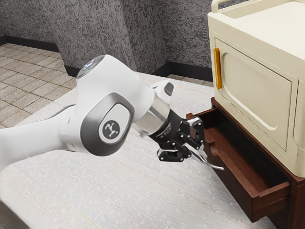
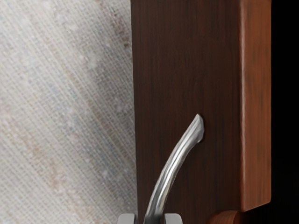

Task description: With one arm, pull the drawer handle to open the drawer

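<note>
- One white arm [image 1: 109,105] comes in from the exterior view's left, its black pincer [image 2: 149,218] at the drawer.
- The pincer is mostly closed, its two fingertips on either side of the handle, which it appears to grip.
- The silver handle [image 2: 180,154], a slim curved bar, is on the drawer's outer face, below the top edge. It looks like smooth, rigid metal, perhaps slippery; the best hold is likely mid-bow, clear of the mounts.
- The dark wooden drawer [image 1: 236,188] stands part open, its front corners out past the cabinet. It looks solid and moderately heavy, so a straight, even pull should suit; twisting might bind it.
- Behind is the brown cabinet [image 1: 298,200], with a cream cabinet [image 1: 257,90] on top.
</note>
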{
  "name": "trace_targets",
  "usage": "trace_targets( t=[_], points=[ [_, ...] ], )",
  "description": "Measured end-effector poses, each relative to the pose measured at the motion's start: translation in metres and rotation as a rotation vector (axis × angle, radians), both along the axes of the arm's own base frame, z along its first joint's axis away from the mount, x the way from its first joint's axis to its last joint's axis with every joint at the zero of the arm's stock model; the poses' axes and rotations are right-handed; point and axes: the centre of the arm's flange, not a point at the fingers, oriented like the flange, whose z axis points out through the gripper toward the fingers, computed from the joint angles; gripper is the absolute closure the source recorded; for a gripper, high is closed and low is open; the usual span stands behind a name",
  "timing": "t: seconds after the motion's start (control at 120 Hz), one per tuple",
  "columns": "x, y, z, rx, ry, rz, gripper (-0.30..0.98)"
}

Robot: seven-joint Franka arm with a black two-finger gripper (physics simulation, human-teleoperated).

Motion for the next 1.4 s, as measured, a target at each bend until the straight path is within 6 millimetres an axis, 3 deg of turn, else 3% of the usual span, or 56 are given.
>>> trace_targets(
  t=[0.442,1.4],
  points=[
    [-0.007,0.01,-0.005,0.011,0.019,0.008,0.69],
    [-0.046,0.017,-0.007,0.051,0.029,0.015,0.69]
  ],
)
